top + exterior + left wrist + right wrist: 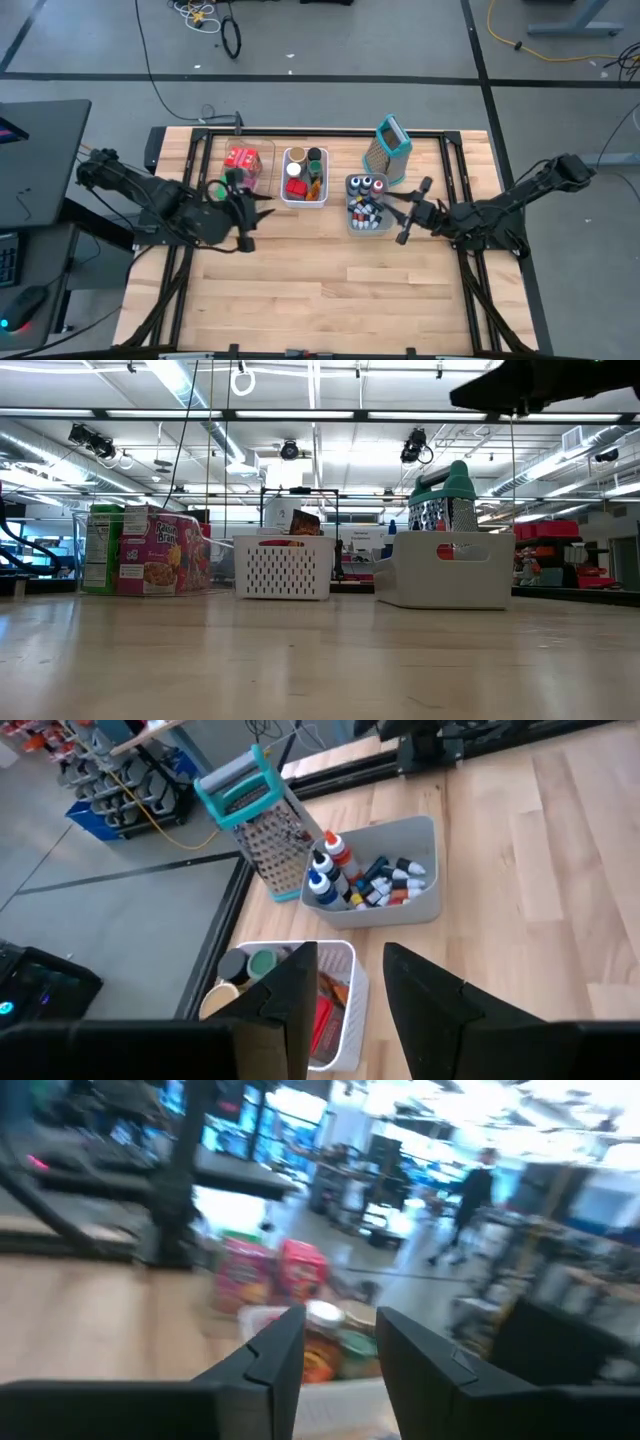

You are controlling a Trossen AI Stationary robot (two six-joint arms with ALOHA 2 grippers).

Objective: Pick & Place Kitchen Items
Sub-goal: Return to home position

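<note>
From above, your left pincer [252,218] hangs released, red packets [241,158] in the clear bin [266,172] just beyond it; your right pincer [412,212], released too, faces the grey bin [348,205] of small bottles [368,210]. Left wrist: those bottles [375,885] lie ahead of its parted fingers [295,995]. Right wrist: jars [325,1317] and pink packets [300,1270] lie ahead.

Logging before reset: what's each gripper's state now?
Left gripper: open, empty, over the wooden table.
Right gripper: open, empty, beside the grey plastic bin.

An industrial robotics lab: exposed ceiling ducts [40,445], strip lights [175,378], loose floor cables [232,38] and a framed wooden workbench [330,285]
</note>
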